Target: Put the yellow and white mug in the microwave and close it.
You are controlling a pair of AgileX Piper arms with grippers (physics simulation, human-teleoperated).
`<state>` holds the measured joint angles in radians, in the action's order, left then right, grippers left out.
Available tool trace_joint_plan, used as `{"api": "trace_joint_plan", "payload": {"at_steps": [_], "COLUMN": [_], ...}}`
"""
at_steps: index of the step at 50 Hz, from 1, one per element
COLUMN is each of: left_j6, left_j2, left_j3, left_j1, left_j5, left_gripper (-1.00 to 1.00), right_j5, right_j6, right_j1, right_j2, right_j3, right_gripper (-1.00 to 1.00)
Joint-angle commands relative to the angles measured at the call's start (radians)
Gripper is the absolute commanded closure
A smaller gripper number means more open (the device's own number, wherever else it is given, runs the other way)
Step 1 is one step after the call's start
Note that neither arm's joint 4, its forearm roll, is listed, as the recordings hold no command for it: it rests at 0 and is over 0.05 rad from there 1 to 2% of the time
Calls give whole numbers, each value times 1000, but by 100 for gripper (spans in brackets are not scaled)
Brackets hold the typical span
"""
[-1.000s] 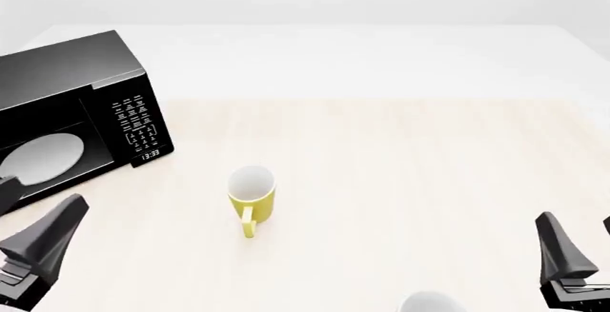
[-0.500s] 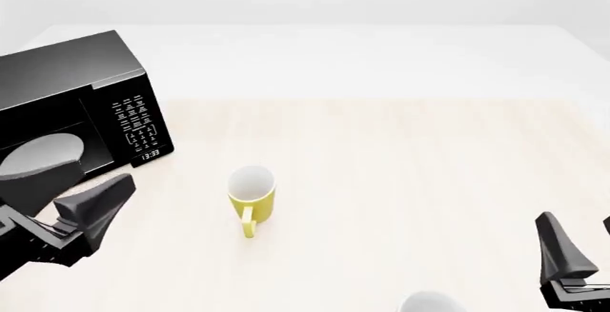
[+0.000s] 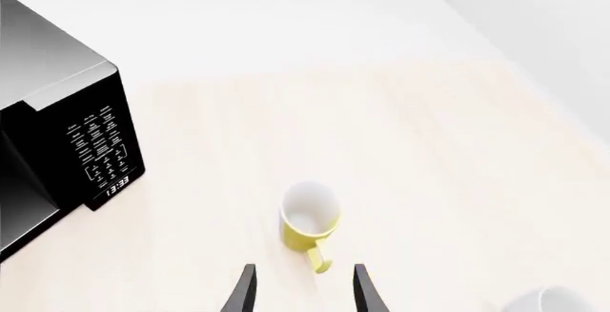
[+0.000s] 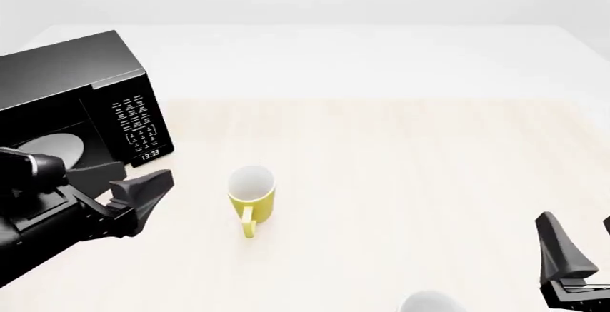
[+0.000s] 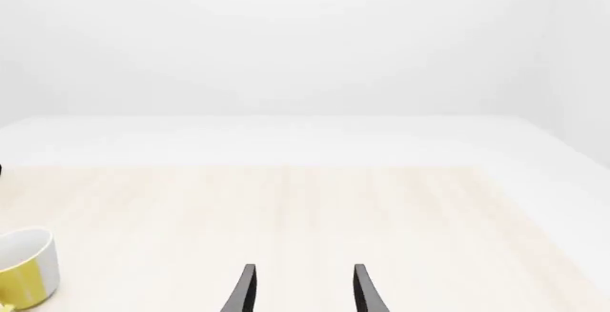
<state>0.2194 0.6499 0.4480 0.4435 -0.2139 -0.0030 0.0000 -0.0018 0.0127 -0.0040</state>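
Left tool (image 4: 143, 190) spread wide, nothing between its fingers, angled toward the small yellow cylindrical mug with the white inside (image 4: 251, 193). Mug sits upright on the pale wood bench (image 4: 401, 169) just ahead of that tool and clear of it, loop handle pointing back at the arms' side, so a pinch on the rim or handle looks reachable from this line. Large black boxy microwave (image 4: 86, 105) is off to the tool's left, door apparently swung out, white turntable plate (image 4: 53, 146) exposed: ready to load. Right tool (image 5: 300, 290) parted, empty, parked well to the mug's right, probably kept for the door. Grasp not yet made.
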Motion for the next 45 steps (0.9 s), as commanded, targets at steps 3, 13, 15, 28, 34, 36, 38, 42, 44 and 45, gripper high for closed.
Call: {"api": "trace_joint_plan", "payload": {"at_steps": [3, 13, 15, 28, 34, 36, 38, 42, 44, 45], "left_j6": [12, 25, 26, 66, 79, 85, 89, 95, 101, 104], "left_j2": [120, 200, 216, 345, 402, 420, 439, 492, 505, 518], "left_j3": [-6, -2, -1, -6, -19, -21, -24, -29, -30, -31], "left_j1": [-2, 13, 17, 52, 52, 54, 58, 57, 61, 64], "left_j5": [69, 130, 142, 242, 284, 296, 310, 347, 357, 368], "left_gripper": [-100, -100, -100, -100, -100, -100, -100, -100, -100, -100], "right_j5": [0, 0, 0, 0, 0, 0, 0, 0, 0, 0], "right_j6": [0, 0, 0, 0, 0, 0, 0, 0, 0, 0], "right_j1": [0, 0, 0, 0, 0, 0, 0, 0, 0, 0], "right_j2": [0, 0, 0, 0, 0, 0, 0, 0, 0, 0], "right_j3": [0, 0, 0, 0, 0, 0, 0, 0, 0, 0], "right_gripper": [-100, -100, -100, -100, -100, -100, -100, -100, -100, -100]}}
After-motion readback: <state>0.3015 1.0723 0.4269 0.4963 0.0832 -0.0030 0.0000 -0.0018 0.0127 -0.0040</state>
